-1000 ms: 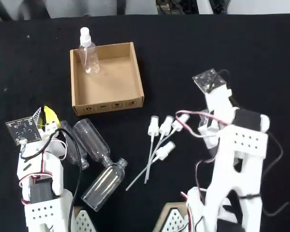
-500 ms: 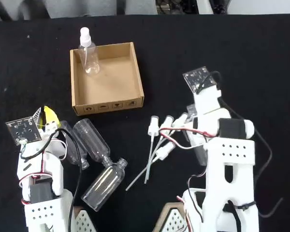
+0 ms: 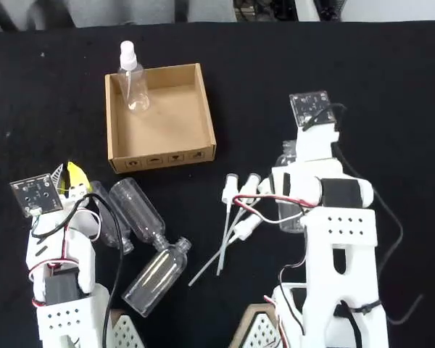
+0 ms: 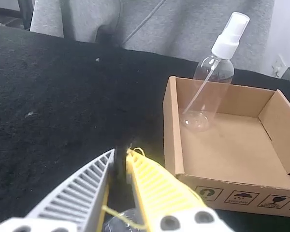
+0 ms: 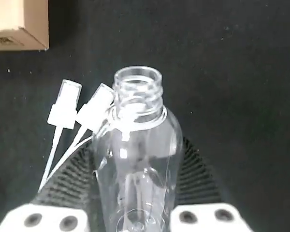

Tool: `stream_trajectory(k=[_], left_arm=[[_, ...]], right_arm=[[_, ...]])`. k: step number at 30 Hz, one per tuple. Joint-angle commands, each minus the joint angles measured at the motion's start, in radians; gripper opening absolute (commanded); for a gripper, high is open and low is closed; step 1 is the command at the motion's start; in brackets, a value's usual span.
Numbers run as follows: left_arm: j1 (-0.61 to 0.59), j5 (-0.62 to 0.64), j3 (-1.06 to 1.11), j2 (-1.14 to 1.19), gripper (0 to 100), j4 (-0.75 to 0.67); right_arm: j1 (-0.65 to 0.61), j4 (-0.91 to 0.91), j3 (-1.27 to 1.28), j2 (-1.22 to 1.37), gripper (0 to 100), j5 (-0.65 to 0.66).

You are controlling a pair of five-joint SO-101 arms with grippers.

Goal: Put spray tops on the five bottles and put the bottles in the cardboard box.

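The cardboard box (image 3: 159,148) stands at the back left, with one clear bottle with a spray top (image 3: 133,80) upright in its far left corner; the same box (image 4: 170,125) and bottle (image 4: 213,72) appear in the left wrist view. Three open bottles (image 3: 139,210) lie in front of the box beside my left gripper (image 3: 71,177), which is shut with nothing in it (image 4: 121,154). My right gripper (image 5: 137,147) is shut on an open clear bottle (image 5: 137,121), neck pointing away, right of centre (image 3: 286,156). Loose spray tops (image 3: 230,190) lie just left of it.
The spray tops' long tubes (image 3: 219,250) trail toward the front between the two arms. The black table (image 3: 391,80) has free room at the back right. One lying bottle (image 3: 156,272) points diagonally toward the tubes. A box corner (image 5: 19,24) is in the right wrist view.
My right arm has swung left and then straightened, carrying the open bottle closer to the spray tops. The left arm and the lying bottles have stayed put.
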Motion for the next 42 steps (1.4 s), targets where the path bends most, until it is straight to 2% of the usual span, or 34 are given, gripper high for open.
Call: stream_trajectory(k=[1, 6, 16, 21, 25, 33, 42], left_arm=[[0.054, -0.014, 0.022, -0.005, 7, 0.008], [0.082, -0.014, 0.022, -0.011, 15, 0.071], [0.113, -0.014, 0.022, -0.005, 23, 0.077], [0.18, -0.126, -0.021, -0.005, 19, 0.077], [0.231, -0.152, -0.07, -0.003, 19, 0.084], [0.369, -0.218, -0.298, -0.003, 19, 0.354], [0.533, -0.216, -0.363, 0.026, 19, 0.4]], right_arm=[[0.044, -0.028, -0.016, -0.044, 4.7, -0.029], [0.138, -0.066, 0.002, -0.044, 4.7, -0.032], [0.245, -0.158, 0.084, -0.044, 4.7, -0.126], [0.282, -0.239, 0.147, -0.044, 4.8, -0.184], [0.29, -0.269, 0.171, -0.044, 4.9, -0.216], [0.292, -0.269, 0.173, -0.044, 4.9, -0.25], [0.345, -0.287, 0.177, -0.044, 5.0, -0.253]])
